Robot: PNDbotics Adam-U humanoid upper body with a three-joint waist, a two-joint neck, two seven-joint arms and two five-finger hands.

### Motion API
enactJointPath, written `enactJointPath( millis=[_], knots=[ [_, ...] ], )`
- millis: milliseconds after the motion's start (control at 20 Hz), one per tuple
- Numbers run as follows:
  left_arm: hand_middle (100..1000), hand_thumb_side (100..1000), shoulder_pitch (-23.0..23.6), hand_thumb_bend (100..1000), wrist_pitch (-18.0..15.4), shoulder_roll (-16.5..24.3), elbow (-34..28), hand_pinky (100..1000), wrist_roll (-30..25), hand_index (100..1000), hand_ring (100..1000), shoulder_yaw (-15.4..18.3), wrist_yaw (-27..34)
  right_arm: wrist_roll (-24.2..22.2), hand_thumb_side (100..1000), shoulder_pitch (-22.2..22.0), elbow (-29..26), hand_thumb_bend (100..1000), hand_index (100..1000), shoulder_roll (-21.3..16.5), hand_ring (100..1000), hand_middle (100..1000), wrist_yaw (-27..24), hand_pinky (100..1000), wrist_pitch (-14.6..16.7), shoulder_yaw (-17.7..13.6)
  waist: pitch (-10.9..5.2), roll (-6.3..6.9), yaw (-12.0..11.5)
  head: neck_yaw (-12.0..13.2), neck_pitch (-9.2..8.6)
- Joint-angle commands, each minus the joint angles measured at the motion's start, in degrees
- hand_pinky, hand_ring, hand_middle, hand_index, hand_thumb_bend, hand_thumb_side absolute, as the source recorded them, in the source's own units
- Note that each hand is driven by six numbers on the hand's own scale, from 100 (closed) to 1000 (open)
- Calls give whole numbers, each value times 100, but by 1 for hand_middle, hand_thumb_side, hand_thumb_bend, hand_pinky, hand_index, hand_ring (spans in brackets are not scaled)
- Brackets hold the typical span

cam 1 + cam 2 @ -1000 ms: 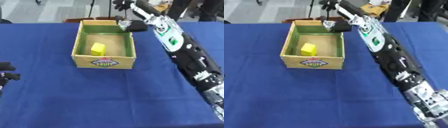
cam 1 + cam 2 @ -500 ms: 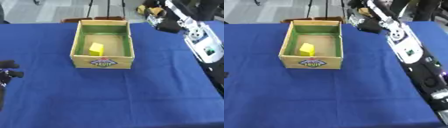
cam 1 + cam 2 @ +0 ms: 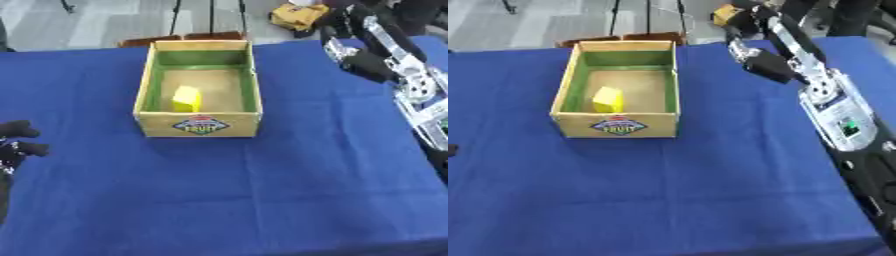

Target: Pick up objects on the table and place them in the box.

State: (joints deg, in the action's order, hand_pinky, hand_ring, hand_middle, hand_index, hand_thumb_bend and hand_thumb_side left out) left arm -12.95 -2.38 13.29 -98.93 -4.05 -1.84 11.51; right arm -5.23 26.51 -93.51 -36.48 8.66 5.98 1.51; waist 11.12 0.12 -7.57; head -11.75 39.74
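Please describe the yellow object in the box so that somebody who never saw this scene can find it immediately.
On the blue tablecloth stands an open wooden box with green inner walls and a fruit label on its front. Inside, on the box's brown floor near the left wall, lies a small yellow block. It is the only item in the box and the only yellow thing on the table.

A table with a dark blue cloth (image 3: 262, 200) fills the view. An open wooden box with green inner walls (image 3: 199, 125) sits on it, toward the far side.
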Motion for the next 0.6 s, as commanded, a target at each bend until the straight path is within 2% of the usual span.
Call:
enactJointPath(
  millis=[50,600],
  knots=[
    [587,916,-20,763,-10,143,-90,718,23,720,501,63,-11,39,634,10,-168,100,961,-90,785,740,-40,860,-24,-101,-67,14,9,21,7],
    [587,915,-16,762,-17,147,-92,718,28,720,500,75,-10,78,647,-146,-221,100,963,66,783,734,-68,861,-61,-117,-74,46,35,35,13]
  ],
)
